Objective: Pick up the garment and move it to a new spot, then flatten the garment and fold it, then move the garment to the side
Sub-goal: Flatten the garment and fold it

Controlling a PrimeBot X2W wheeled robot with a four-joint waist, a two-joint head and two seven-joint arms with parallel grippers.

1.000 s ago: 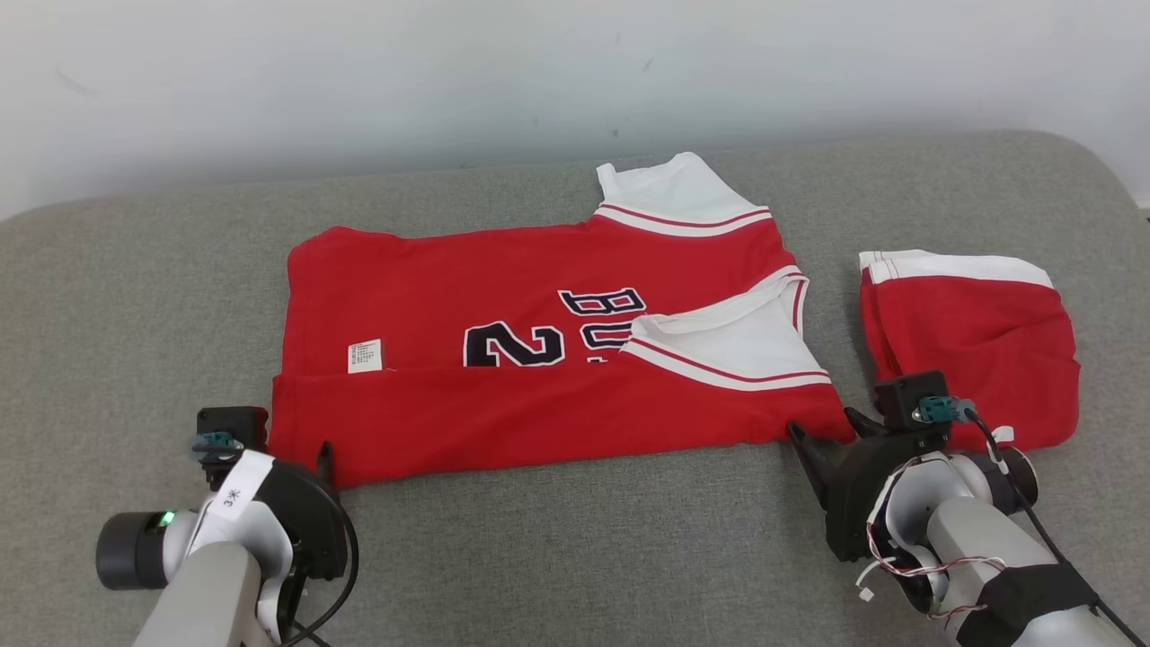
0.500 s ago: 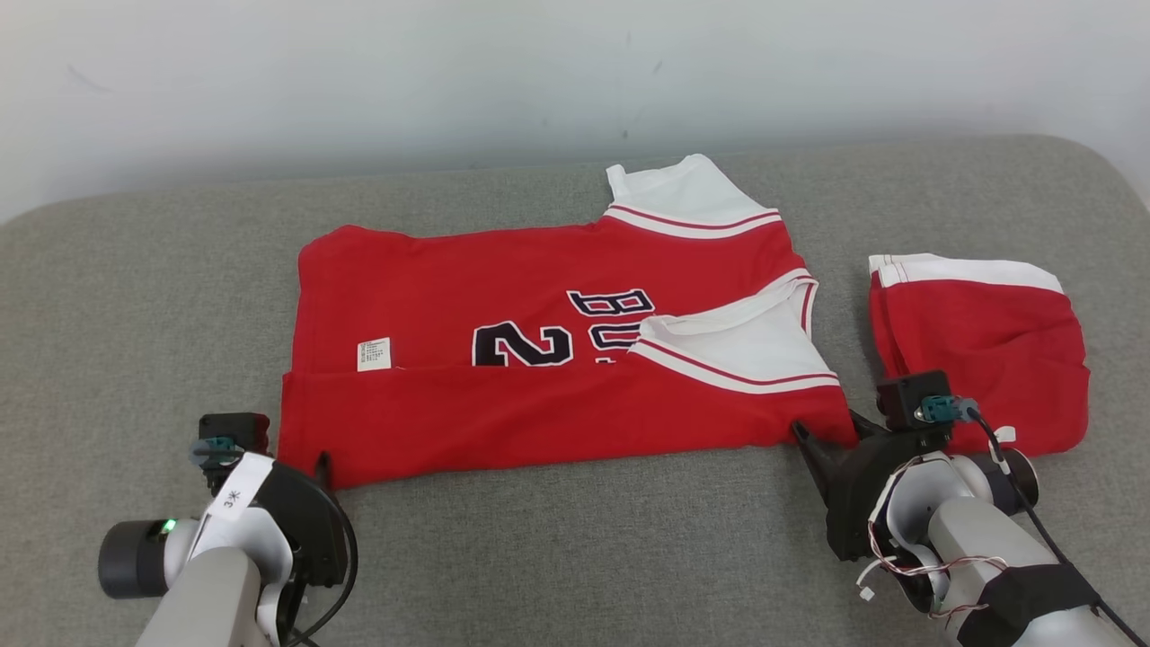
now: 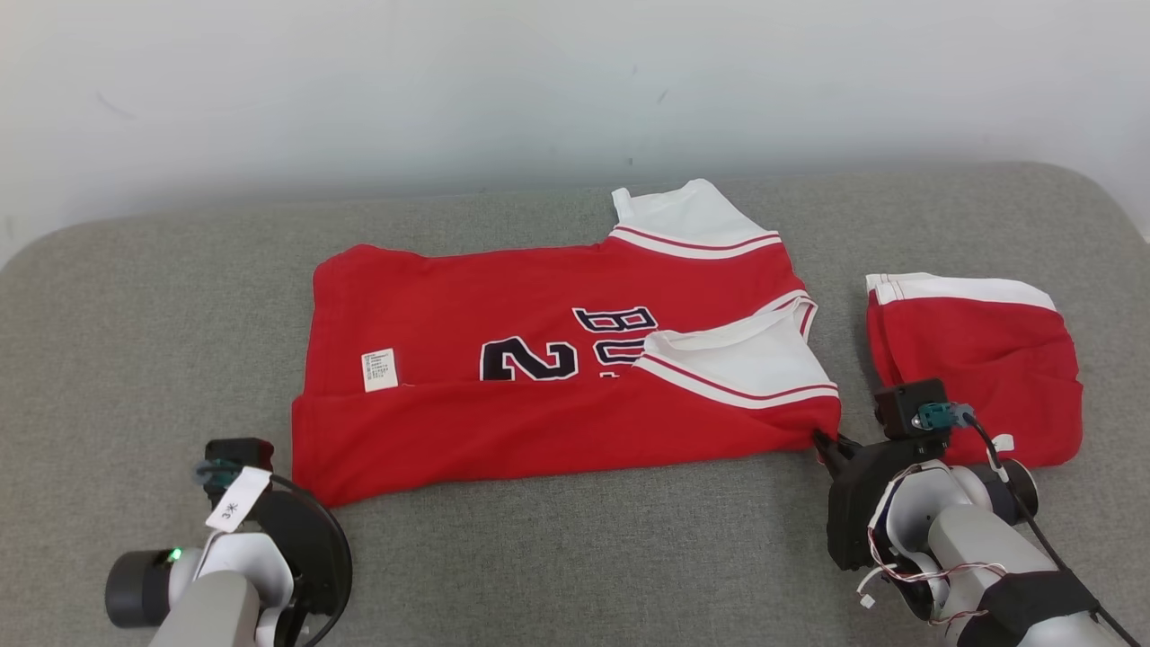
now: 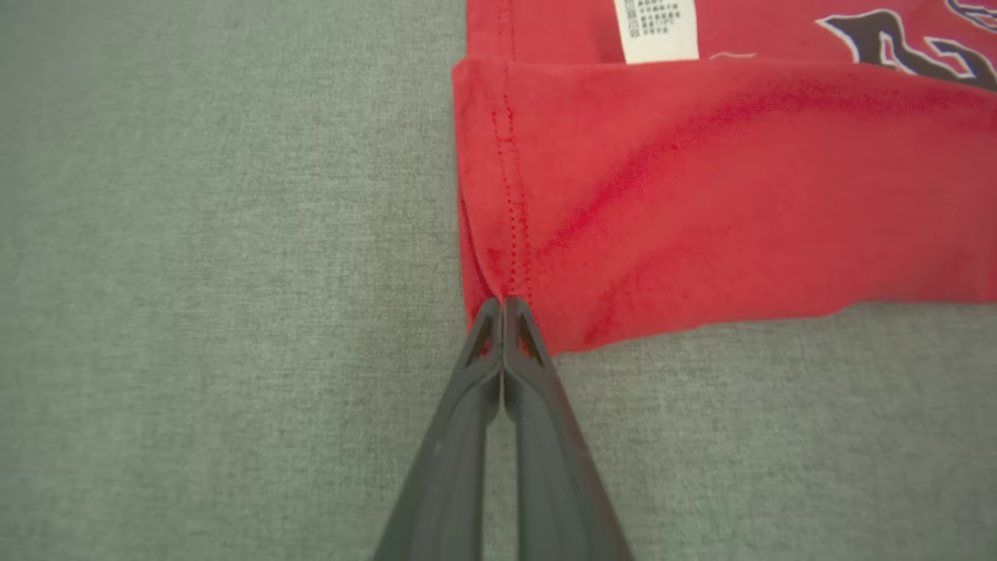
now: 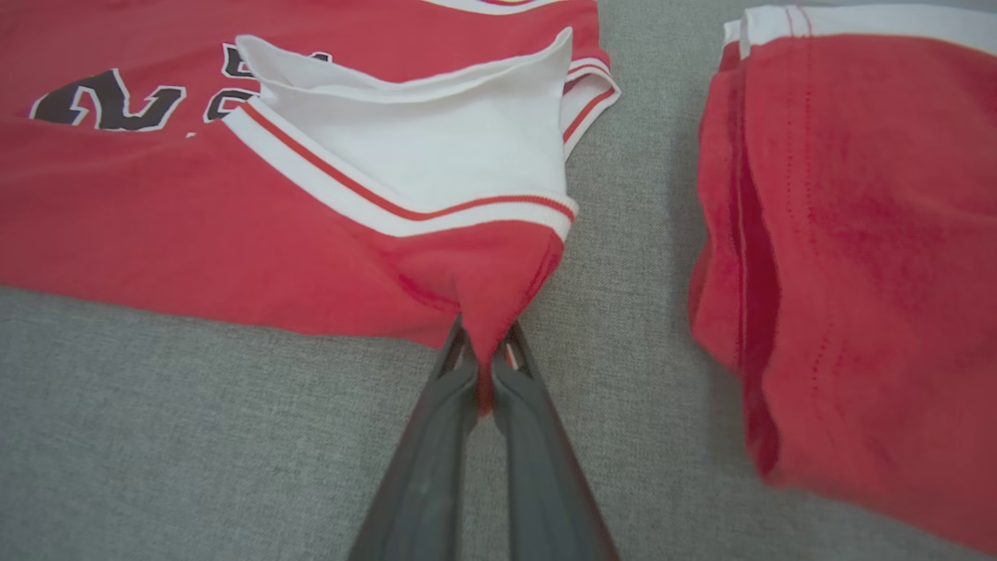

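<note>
The left gripper (image 4: 502, 312) is pressed shut on the very tip of a hem corner of the jersey (image 3: 557, 377). The right gripper (image 5: 487, 351) is clamped on a bunched corner below the white sleeve (image 5: 436, 148). The jersey is spread, partly folded, on the grey cushion (image 3: 135, 296). The thin left bite could be lost under tension, and the folded red garment (image 3: 979, 359) just beyond the right gripper could be snagged.

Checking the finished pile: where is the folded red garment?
Head view, right side: the folded red garment lies apart from the jersey, just beyond the right gripper.
</note>
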